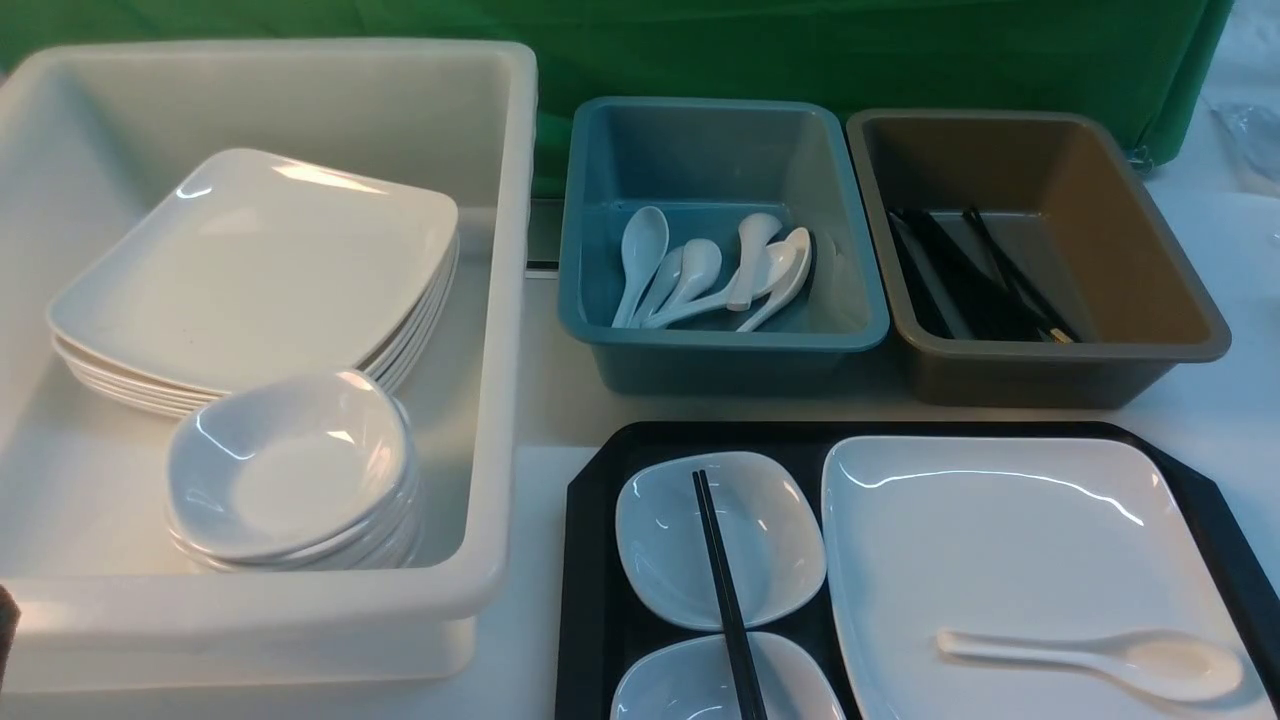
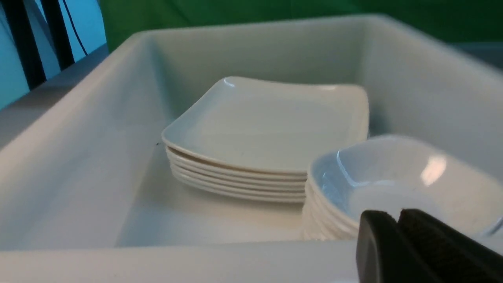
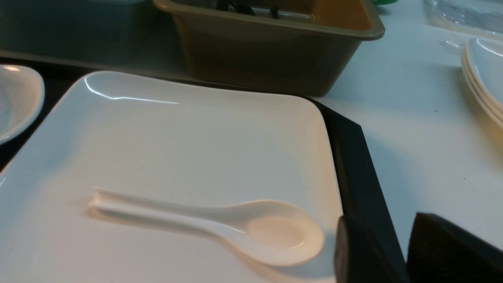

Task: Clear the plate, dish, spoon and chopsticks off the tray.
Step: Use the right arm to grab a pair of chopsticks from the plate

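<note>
Green cloth [image 1: 800,50] hangs behind a white counter [image 1: 1225,420]. On its near side sits the black tray [image 1: 590,600]. It carries the plate [image 1: 1000,540] on its right half and two small dishes on its left: the far dish [image 1: 780,540] and the near dish [image 1: 670,690] (cut off by the frame's edge). The chopsticks [image 1: 725,590] lie side by side across both dishes. The spoon [image 1: 1100,655] rests on the plate's near part, hollow side up, bowl to the right and handle to the left.

The right claw [image 3: 383,226] stands released, jaws apart with nothing between them, held well above the table, short of the tray and spoon. The left claw [image 2: 395,222] is clenched on nothing, at the near wall of a big white tub [image 1: 500,300] that holds stacked plates [image 1: 260,260] and stacked bowls [image 1: 290,470].

Beyond the tray, a teal tub [image 1: 720,345] holds white soup spoons [image 1: 700,270] and a brown tub [image 1: 1110,220] holds black sticks [image 1: 985,285].
</note>
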Tool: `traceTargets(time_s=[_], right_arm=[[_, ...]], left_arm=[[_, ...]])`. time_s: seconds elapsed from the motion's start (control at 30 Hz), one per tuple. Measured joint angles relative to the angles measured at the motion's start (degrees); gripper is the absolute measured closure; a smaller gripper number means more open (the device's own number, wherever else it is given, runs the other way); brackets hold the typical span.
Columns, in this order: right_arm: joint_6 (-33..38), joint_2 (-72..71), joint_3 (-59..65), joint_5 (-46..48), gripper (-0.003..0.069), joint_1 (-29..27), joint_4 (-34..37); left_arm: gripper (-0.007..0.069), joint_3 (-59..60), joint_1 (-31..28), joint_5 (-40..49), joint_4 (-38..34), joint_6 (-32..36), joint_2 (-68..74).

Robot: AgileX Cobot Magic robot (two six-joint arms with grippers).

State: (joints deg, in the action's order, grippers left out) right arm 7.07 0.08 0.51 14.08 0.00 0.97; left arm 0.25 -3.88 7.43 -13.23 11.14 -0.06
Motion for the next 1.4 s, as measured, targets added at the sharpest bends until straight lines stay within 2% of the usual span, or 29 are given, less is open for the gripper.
traceTargets(time_s=[0.03,0.3,0.33,0.37,0.4,0.47,0.5,0.53,0.57,0.63,0.8,0.87,0.9,0.97,1.0,1.1,1.17,1.2,1.33,1.4], right_arm=[[0.0,0.0,0.0,0.0,0.0419,0.0,0.0],[-0.7,0.0,0.0,-1.6,0.0419,0.0,0.8],[-4.6,0.0,0.0,-3.2,0.0419,0.0,4.3],[-5.2,0.0,0.0,-3.7,0.0419,0.0,4.3],[-10.7,0.0,0.0,-6.3,0.0419,0.0,8.4],[-16.5,0.0,0.0,-8.7,0.0419,0.0,10.9],[-26.0,0.0,0.0,-12.2,0.0419,0.0,13.5],[-26.0,0.0,0.0,-12.6,0.0419,0.0,13.7],[-32.7,0.0,0.0,-15.4,0.0419,0.0,14.6],[-37.8,0.0,0.0,-18.7,0.0419,0.0,15.3],[-39.5,0.0,0.0,-22.3,0.0419,0.0,15.4],[-39.5,0.0,0.0,-23.6,0.0419,0.0,15.4],[-39.5,0.0,0.0,-25.7,0.0419,0.0,15.4],[-39.5,0.0,0.0,-29.2,0.0419,0.1,14.5],[-39.3,0.0,-1.6,-29.0,0.0427,0.5,11.4],[-38.4,2.2,-11.6,-20.6,0.0506,2.6,2.9],[-35.2,7.8,-22.6,-9.4,0.0592,5.5,-1.0],[-34.7,8.4,-22.6,-8.4,0.0602,5.8,-1.3],[-21.9,22.5,-41.6,13.5,0.063,12.9,1.2],[-15.2,29.9,-48.9,23.3,0.0631,17.0,3.6]], left_arm=[[0.0589,0.0,0.0,-2.2,-4.2,-4.0,0.0],[0.0589,0.0,0.0,-7.4,-10.4,-15.3,0.0],[0.0589,0.0,0.0,-8.4,-10.9,-18.2,0.0],[0.0589,0.0,0.0,-8.5,-10.9,-18.2,0.0],[0.0589,0.0,0.0,-9.3,-11.1,-19.4,0.0],[0.0589,0.0,0.0,-9.9,-11.1,-19.9,0.0],[0.0589,0.0,0.0,-11.1,-11.1,-20.0,0.0],[0.0589,0.0,0.0,-11.3,-11.1,-20.0,0.0],[0.0589,0.0,0.0,-12.9,-11.1,-20.4,0.0],[0.0589,0.0,0.0,-16.2,-11.1,-21.6,0.0],[0.0589,-0.3,0.0,-27.8,-10.6,-26.7,0.0],[0.0589,-1.5,0.0,-28.2,-9.8,-27.9,0.0],[0.0589,-4.2,0.0,-27.5,-7.0,-29.4,-0.1],[0.0589,-8.1,0.0,-25.6,-3.2,-30.3,-0.1],[0.0589,-13.7,0.0,-21.5,1.8,-30.7,0.6],[0.0589,-25.2,0.0,-9.5,8.6,-30.7,4.7],[0.0589,-32.9,0.0,1.1,10.2,-29.0,9.7],[0.0589,-33.5,0.0,2.1,10.3,-28.3,10.7],[0.0589,-44.8,0.0,26.4,7.2,-15.7,22.3],[0.0589,-47.2,0.0,35.4,5.0,-11.1,27.1]])
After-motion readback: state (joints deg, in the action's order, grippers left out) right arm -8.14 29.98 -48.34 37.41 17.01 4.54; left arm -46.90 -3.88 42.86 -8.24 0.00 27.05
